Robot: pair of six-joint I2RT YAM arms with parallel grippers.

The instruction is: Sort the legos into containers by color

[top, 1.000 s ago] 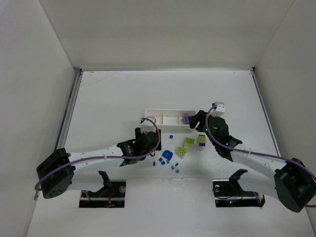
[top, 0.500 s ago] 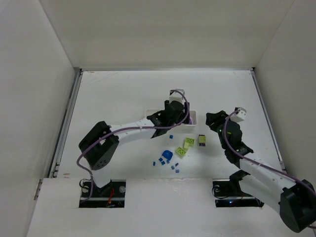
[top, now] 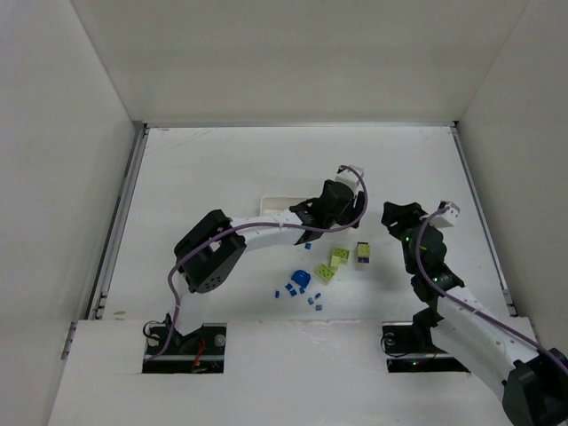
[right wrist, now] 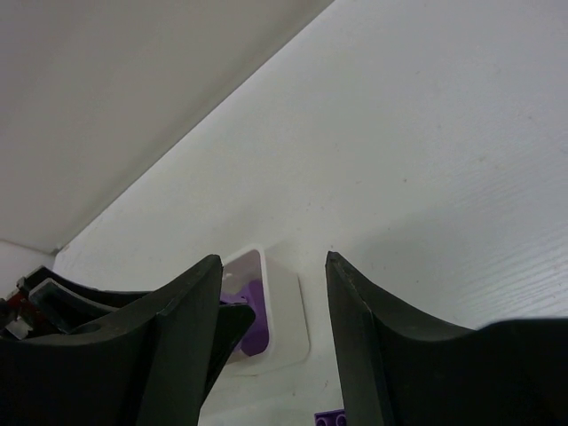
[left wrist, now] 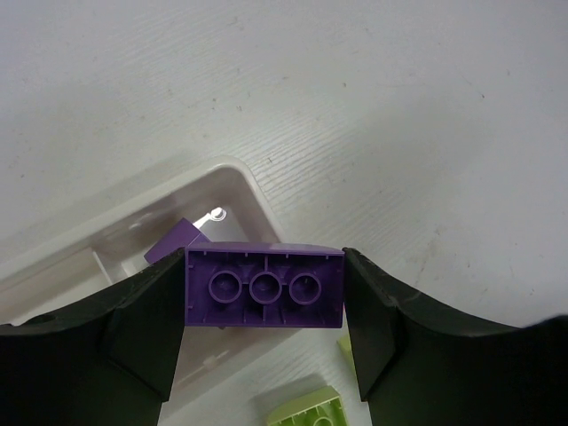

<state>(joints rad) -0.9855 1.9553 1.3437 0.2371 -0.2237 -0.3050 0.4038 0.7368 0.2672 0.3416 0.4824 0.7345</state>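
Left gripper (left wrist: 264, 266) has moved further along the tray (top: 277, 201) since half a second ago, from its middle to its right end. Right gripper (right wrist: 269, 266) has pulled back further and is now off to the right of the tray. Loose legos haven't shifted.

Nearest, well in front of the tray: a scatter of tiny blue bits (top: 291, 291). Round blue piece (top: 301, 278) sits just beyond them, toward the tray. Next come two lime bricks (top: 326, 273), close together, between the round piece and the tray's right end. A purple-and-lime brick (top: 364, 252) sits in front of the tray, past its right end; can't tell if it's one piece or two stacked. One lone blue bit (top: 308, 246) lies just in front of the tray's long side.

At the tray, the left gripper clamps a purple brick (left wrist: 264, 288). Its fingers (left wrist: 142, 328) press on the brick's two short ends, and the hollow underside faces the wrist camera. The brick hangs over the tray's right-end compartment (left wrist: 232, 191); touching it or not, can't tell. A smaller purple piece (left wrist: 174, 241) already lies inside that compartment.

Right gripper: fingers apart, nothing between them, clear of the tray and pointing back at its right end.
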